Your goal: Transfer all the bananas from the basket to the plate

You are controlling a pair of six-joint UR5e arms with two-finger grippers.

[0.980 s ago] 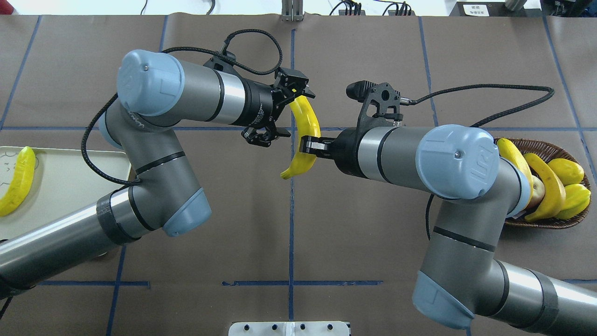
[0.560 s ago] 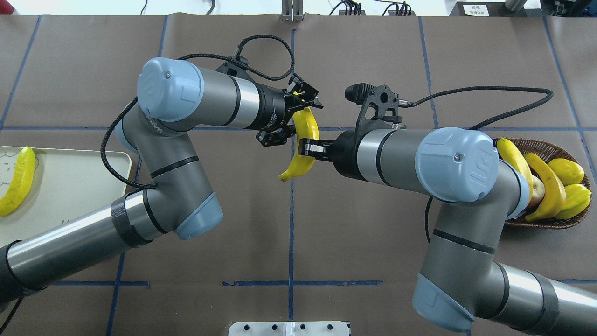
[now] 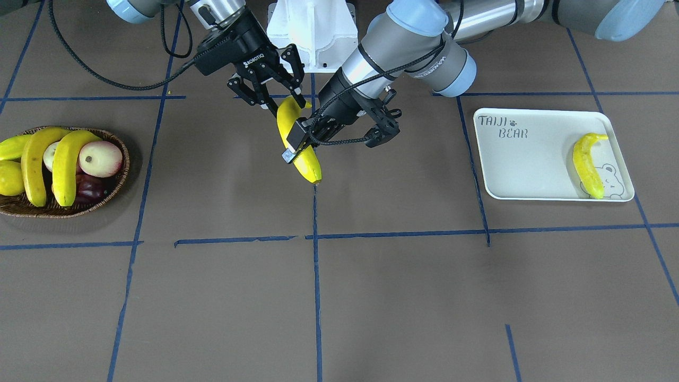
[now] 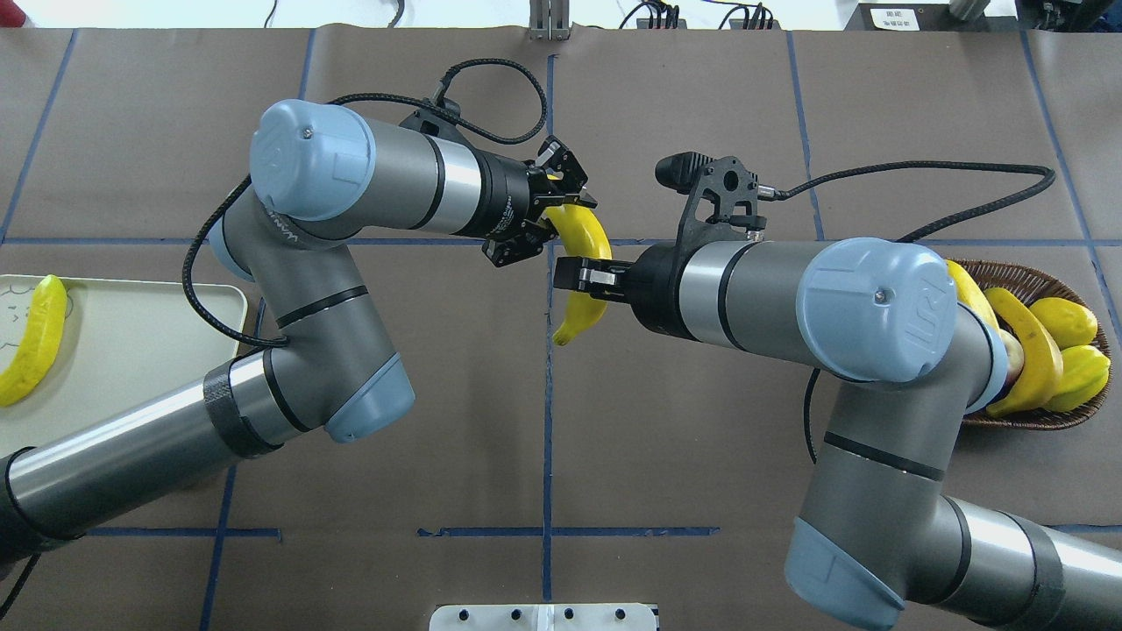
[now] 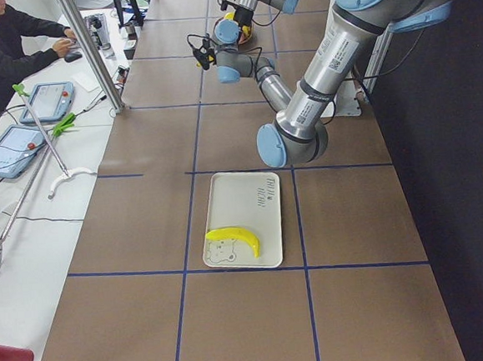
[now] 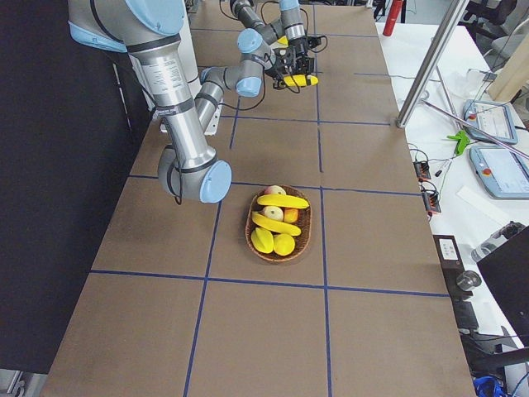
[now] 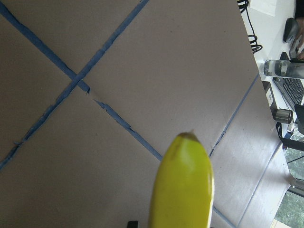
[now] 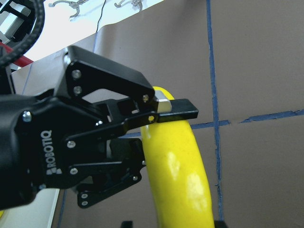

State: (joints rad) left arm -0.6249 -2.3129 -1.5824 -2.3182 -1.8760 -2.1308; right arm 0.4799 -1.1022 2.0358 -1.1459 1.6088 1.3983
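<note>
I have one banana (image 4: pixel 592 245) held up off the brown surface (image 3: pixel 371 297), over its middle, close to where the blue tape lines cross. The right gripper (image 4: pixel 578 276) has its jaws opening around the banana's near end. In the right wrist view the fruit runs down from between them. The left gripper (image 4: pixel 543 228) comes in from the left at the banana's far end with its jaws closing. One finger (image 3: pixel 296 142) lies on each side of the banana, so I read those jaws as taking hold. The left wrist view shows the banana's tip poking out in line with that gripper, with the surface below it.

The basket (image 3: pixel 79 211) sits at the right end of the surface. Two bananas (image 3: pixel 33 164) (image 3: pixel 66 159) lie side by side across the top of it, over a pale red round fruit (image 3: pixel 99 158) and some yellow fruit (image 3: pixel 10 178) on the basket's right side.

The plate (image 3: pixel 530 170) is at the left end of the surface, well apart from both grippers. One banana (image 3: pixel 586 162) lies on its left part, with the far end over the bear print.
</note>
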